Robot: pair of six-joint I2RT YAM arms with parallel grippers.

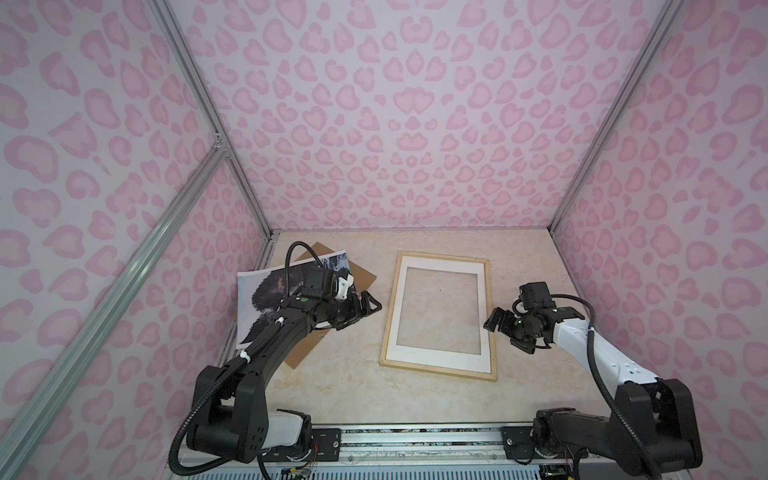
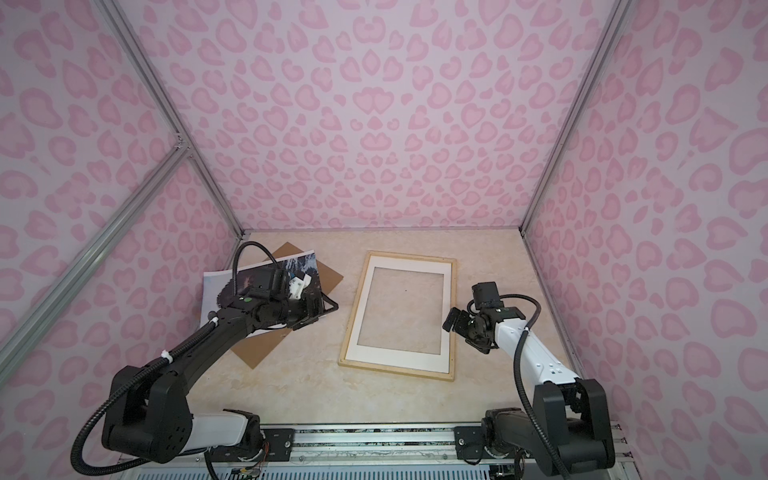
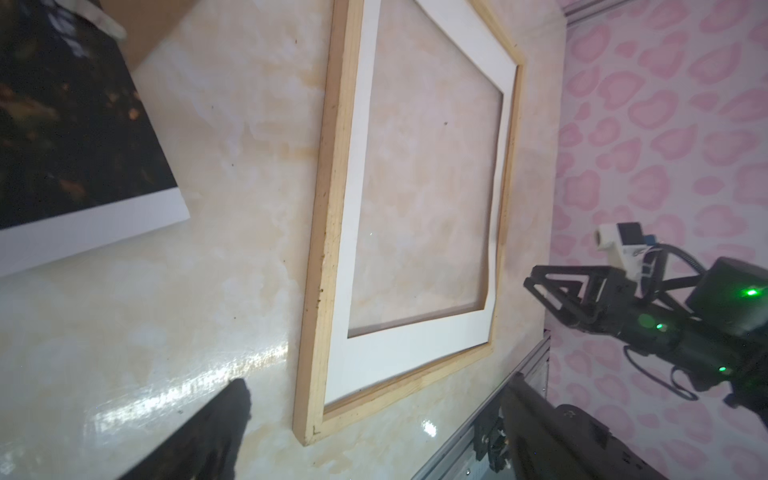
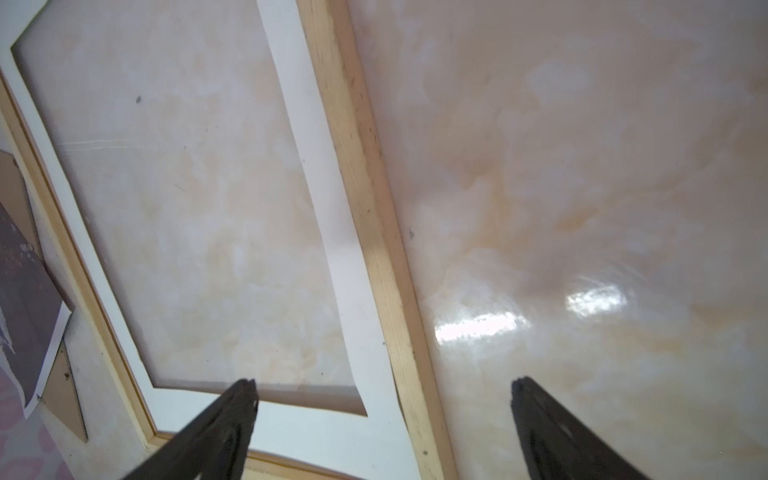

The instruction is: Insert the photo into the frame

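The photo (image 1: 259, 297) lies at the bench's (image 1: 332, 395) far left corner, resting askew on the brown board (image 1: 301, 351). The frame (image 1: 438, 372) lies flat mid-bench with the white mat (image 1: 436, 360) inside it. The left gripper (image 1: 368, 314) hovers over bare table between the photo and the frame with jaws wide and holds nothing. The right gripper (image 1: 503, 336) is just beside the frame's right strip, also wide and empty. The step in hand looks to be taking the frame by its two sides. Later the left gripper should probably pinch only the white margin at a corner that overhangs the board, taking the paper alone and not the board. It should then lift low and slowly so the thin sheet does not fold. The right gripper could steady the frame as the photo is squared over the mat's opening. Counted: one photo, one frame, one mat, one board, two grippers.
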